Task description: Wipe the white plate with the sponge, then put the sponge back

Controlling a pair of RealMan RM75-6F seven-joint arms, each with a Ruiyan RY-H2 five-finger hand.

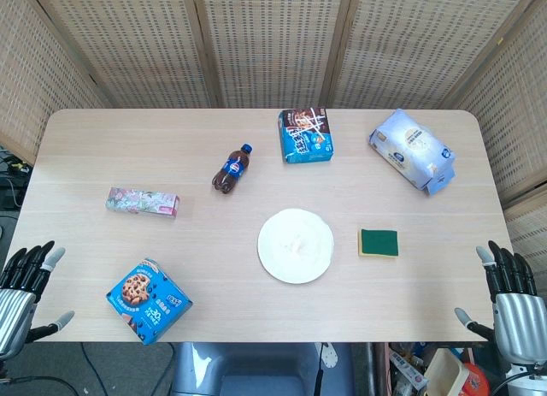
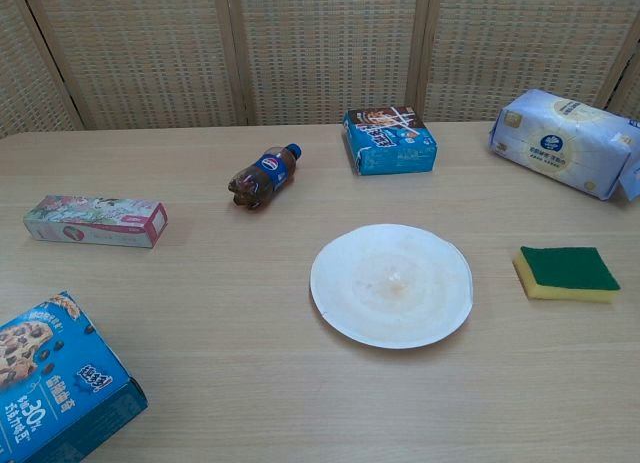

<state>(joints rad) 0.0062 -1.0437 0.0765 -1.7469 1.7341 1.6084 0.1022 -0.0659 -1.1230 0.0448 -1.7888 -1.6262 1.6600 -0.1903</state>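
The white plate [image 1: 296, 245] [image 2: 391, 283] lies flat near the table's front middle, with a faint stain at its centre. To its right, apart from it, lies the sponge [image 1: 378, 242] [image 2: 566, 273], green side up over a yellow layer. My left hand [image 1: 24, 285] hangs off the table's front left corner, fingers spread and holding nothing. Off the front right corner my right hand [image 1: 508, 295] is likewise spread and holds nothing. Only the head view shows the hands.
A cola bottle [image 1: 232, 169] lies on its side behind the plate. A blue box [image 1: 305, 136] and a white tissue pack [image 1: 412, 150] sit at the back. A pink box [image 1: 143, 202] and a blue cookie box [image 1: 149, 300] are on the left.
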